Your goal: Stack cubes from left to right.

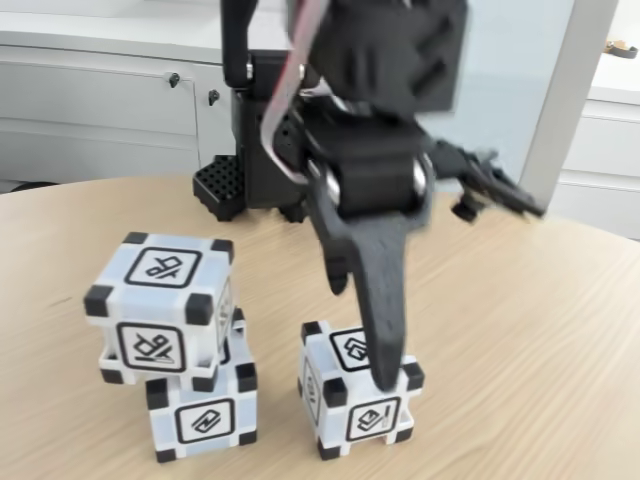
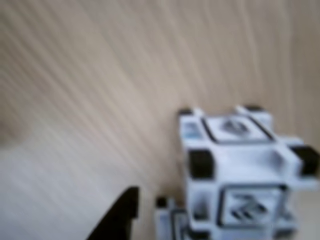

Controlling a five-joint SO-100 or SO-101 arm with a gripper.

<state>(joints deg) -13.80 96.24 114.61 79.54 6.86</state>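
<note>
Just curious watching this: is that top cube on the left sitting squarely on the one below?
No. The top cube sits skewed, overhanging the bottom cube to the left in the fixed view.

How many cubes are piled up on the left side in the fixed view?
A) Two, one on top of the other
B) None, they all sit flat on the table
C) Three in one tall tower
A: in the fixed view the top cube rests on the bottom cube, while the third cube stands alone beside them on the table.
</note>
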